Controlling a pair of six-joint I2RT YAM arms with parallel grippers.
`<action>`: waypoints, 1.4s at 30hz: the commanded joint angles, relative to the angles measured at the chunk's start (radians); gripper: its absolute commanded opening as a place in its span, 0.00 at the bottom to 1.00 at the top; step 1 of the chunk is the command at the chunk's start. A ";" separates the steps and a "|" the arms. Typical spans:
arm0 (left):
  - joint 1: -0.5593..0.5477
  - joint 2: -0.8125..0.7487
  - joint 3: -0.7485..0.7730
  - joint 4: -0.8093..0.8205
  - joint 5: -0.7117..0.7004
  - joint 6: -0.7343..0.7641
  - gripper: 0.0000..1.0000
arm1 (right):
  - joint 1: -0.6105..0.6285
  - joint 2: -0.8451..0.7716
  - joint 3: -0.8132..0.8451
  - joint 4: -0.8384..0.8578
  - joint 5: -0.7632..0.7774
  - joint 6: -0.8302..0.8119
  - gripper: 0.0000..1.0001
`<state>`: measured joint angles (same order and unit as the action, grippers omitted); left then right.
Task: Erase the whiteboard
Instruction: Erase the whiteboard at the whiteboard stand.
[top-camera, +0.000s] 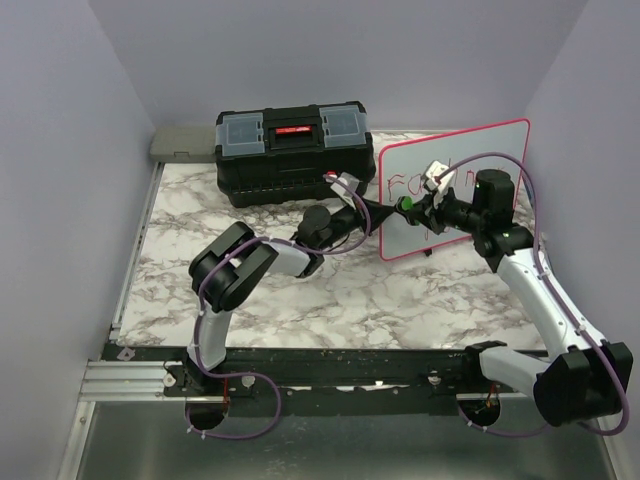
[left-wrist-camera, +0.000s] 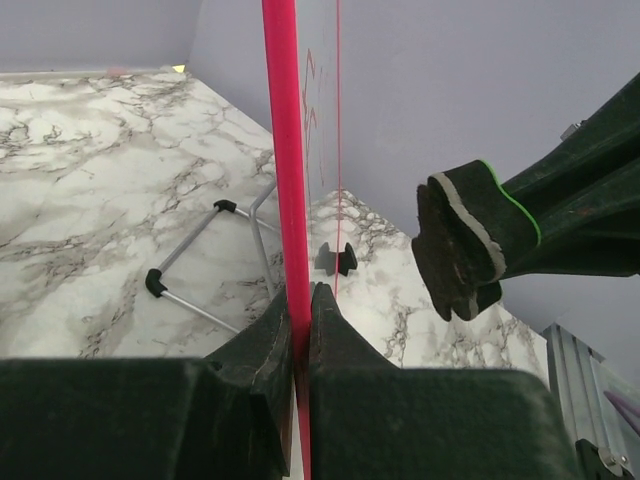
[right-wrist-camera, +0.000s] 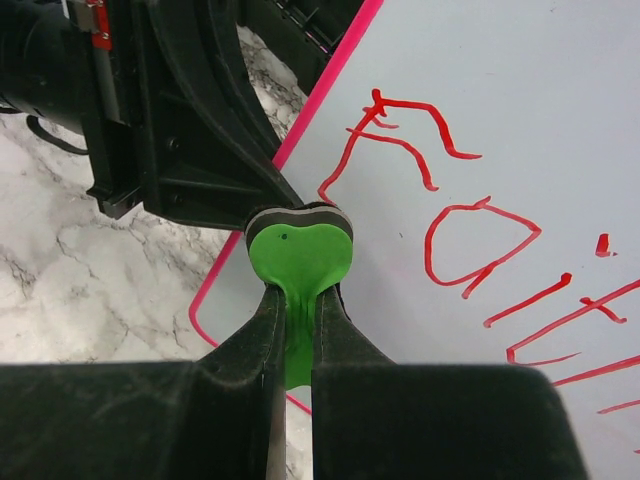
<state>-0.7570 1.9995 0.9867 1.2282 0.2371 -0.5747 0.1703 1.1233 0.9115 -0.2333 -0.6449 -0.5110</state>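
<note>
1. The only container is the black toolbox (top-camera: 291, 150) at the back of the table. Its lid is down with a red latch in the middle and two smoky lid compartments, and I cannot tell what is inside.
2. The whiteboard (top-camera: 405, 232) stands upright to the right of the toolbox, with its written face toward my arms.
3. My left gripper (left-wrist-camera: 300, 300) has its jaws pressed together on the board's pink-red left rim.
4. My right gripper (right-wrist-camera: 298, 295) pinches the stem of a green heart-shaped eraser (right-wrist-camera: 300, 255), held at the board's left side.
5. The table (top-camera: 300, 300) is white marble with grey veins, a metal rail (top-camera: 130, 375) runs along its near edge, and plain lavender walls (top-camera: 330, 50) close it in.
6. Only the left wrist view shows the board edge-on, its wire stand (left-wrist-camera: 200, 240) with black feet behind it, and a gap between the eraser's dark pad and the board face.
7. Only the right wrist view shows the red handwriting (right-wrist-camera: 450, 230) clearly; it is loose script to the right of the eraser
</note>
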 joint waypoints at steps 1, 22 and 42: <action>0.039 0.038 0.038 -0.049 0.035 0.061 0.00 | 0.006 -0.028 0.014 -0.013 -0.029 0.014 0.01; 0.044 0.004 0.030 -0.168 -0.013 -0.031 0.00 | 0.124 0.139 0.134 0.094 0.291 0.094 0.01; 0.015 -0.007 0.047 -0.203 -0.018 0.013 0.00 | 0.232 0.176 0.124 0.069 0.447 -0.028 0.01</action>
<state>-0.7353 2.0140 1.0344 1.1229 0.2352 -0.6876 0.3981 1.3273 1.0336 -0.0490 -0.1410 -0.4221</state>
